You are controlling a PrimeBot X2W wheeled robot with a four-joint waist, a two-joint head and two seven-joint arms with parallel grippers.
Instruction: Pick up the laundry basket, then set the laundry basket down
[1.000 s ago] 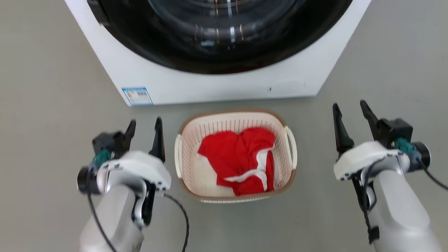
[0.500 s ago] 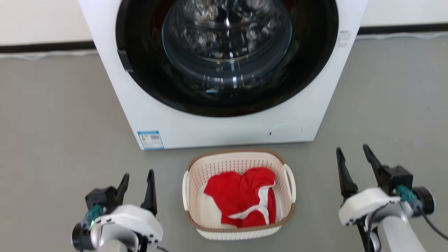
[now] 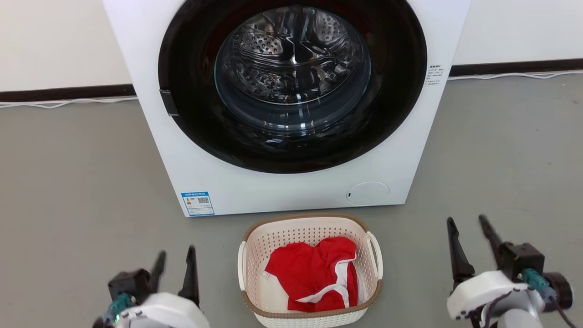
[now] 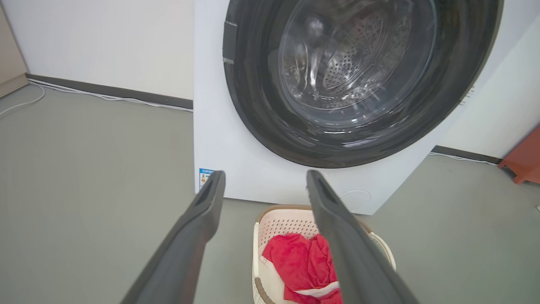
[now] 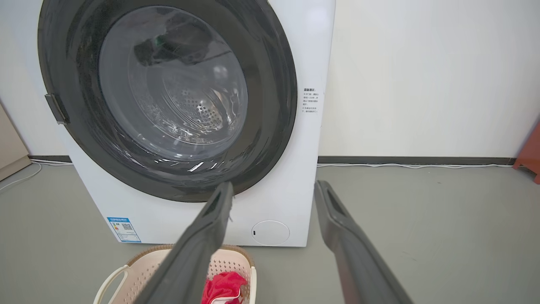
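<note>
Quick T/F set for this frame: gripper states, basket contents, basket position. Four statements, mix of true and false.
1. The left gripper and the right gripper are both open and hold nothing. True.
2. The laundry basket is empty. False: a red garment with white trim lies in it.
3. The basket stands on the floor in front of the washing machine. True.
4. The left gripper is clamped on a basket handle. False: it is off to the basket's left, not touching it.
</note>
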